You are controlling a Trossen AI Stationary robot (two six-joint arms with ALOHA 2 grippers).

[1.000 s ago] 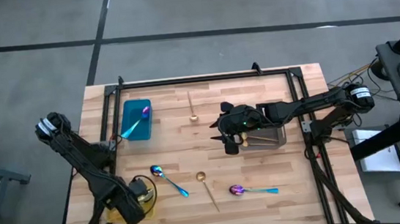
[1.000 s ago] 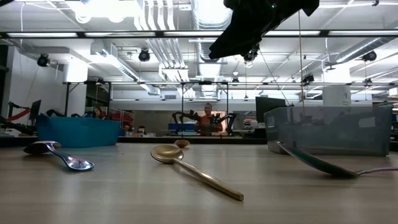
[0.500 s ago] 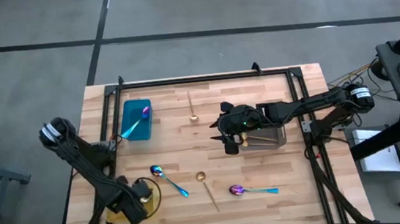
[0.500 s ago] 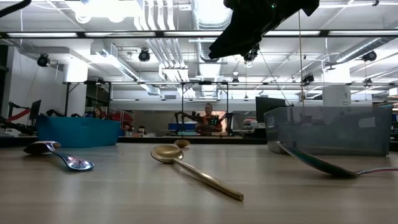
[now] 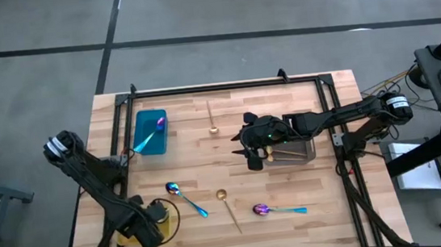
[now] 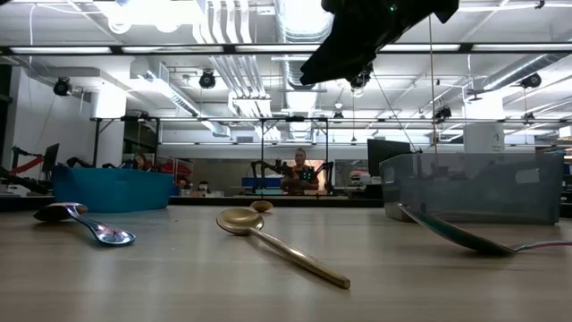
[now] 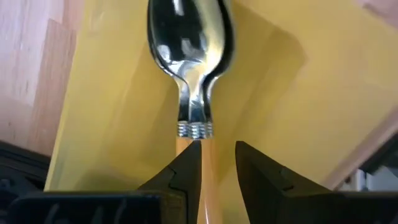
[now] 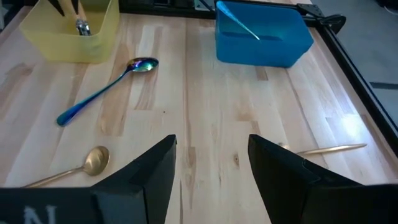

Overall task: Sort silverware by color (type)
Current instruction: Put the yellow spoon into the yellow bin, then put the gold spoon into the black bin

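Fingers of my left gripper stand slightly apart on either side of the orange handle of a silver spoon, and I cannot tell whether they touch it; its shiny bowl lies with a second silver bowl tucked beside it on the floor of the yellow plastic tray. From above, that left gripper sits over the yellow tray at the near left corner of the pale wooden table. Just beyond the tray lies an iridescent blue-purple spoon with a teal handle, then a thin gold spoon beside it, and farther to the right another iridescent spoon with a teal handle. My right gripper hangs above the middle of the table with its jaws about half open and nothing between them, just beside the grey translucent tray, which holds thin gold pieces. Past it, toward the far edge, a second thin gold spoon lies alone, and the teal rectangular tray at the far left holds one iridescent spoon leaning across it. At table height the near gold spoon lies in front, the teal tray and grey tray behind.
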